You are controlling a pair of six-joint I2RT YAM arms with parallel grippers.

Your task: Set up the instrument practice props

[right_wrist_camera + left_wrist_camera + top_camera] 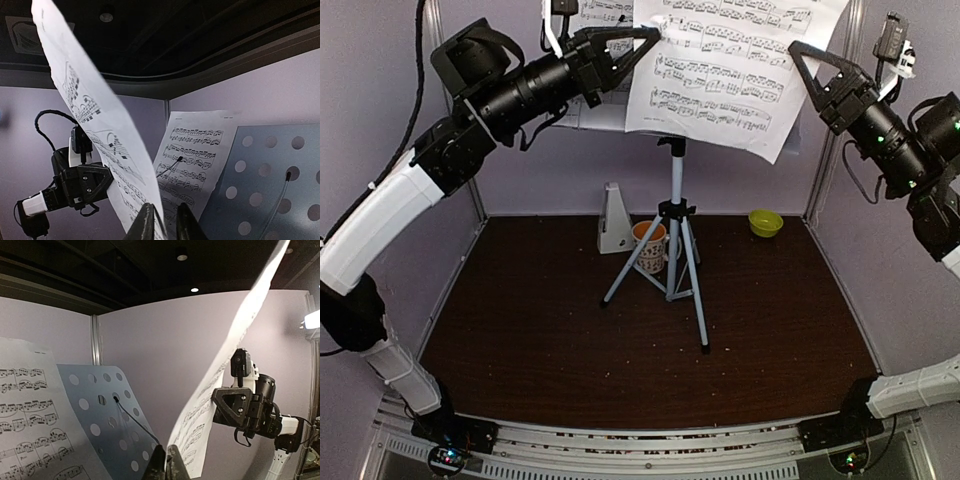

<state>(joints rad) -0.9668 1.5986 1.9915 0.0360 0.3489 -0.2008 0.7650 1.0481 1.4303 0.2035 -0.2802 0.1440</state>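
Two printed pages of sheet music are up at the head of the music stand. The resting page lies flat against the stand's pale perforated desk, with bare metal showing beside it. The loose page hangs in front of the desk, tilted and bowed, stretched between the two arms and clear of the desk.

The left gripper is pinched tight on the loose page's left edge, about midway up. From its own camera the fingers sit pressed together with the paper curling up and away from them.

The right gripper is at the page's right edge. Its fingers stand slightly apart, and the paper runs down into the gap along one of them, so it is not clamping the sheet.

Down below, the stand's grey tripod is planted on the dark table. A white metronome stands just left of the legs, near the back wall. A patterned mug sits among the legs. A small green bowl is well off to the right.
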